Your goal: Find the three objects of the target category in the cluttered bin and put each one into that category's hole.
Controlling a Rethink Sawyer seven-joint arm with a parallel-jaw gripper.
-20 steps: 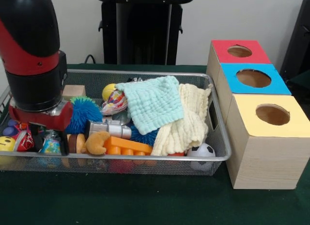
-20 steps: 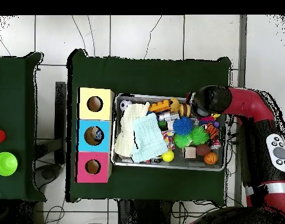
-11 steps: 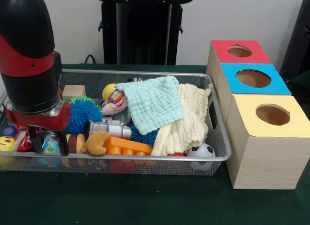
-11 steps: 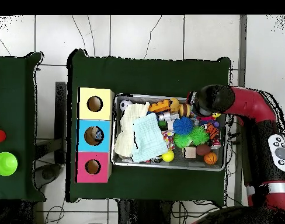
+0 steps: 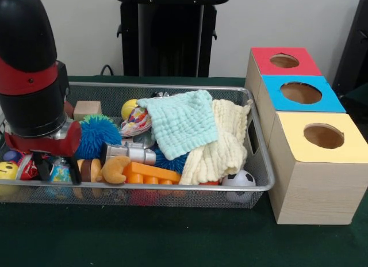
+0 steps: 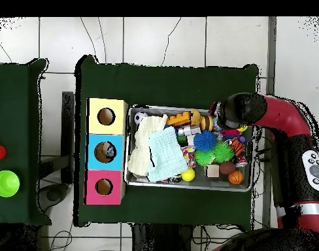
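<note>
The gripper [image 5: 56, 168] hangs inside the bin [image 5: 260, 163] at its end farthest from the three boxes [image 5: 313, 163]; two cloths [image 5: 204, 134] lie piled between gripper and boxes, a spiky ball [image 5: 98, 134] just beside it

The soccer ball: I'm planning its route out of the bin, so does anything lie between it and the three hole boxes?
Only the bin's mesh wall. The soccer ball sits in the corner right beside the yellow box, uncovered, with the cream cloth next to it. The gripper is at the opposite end.
</note>
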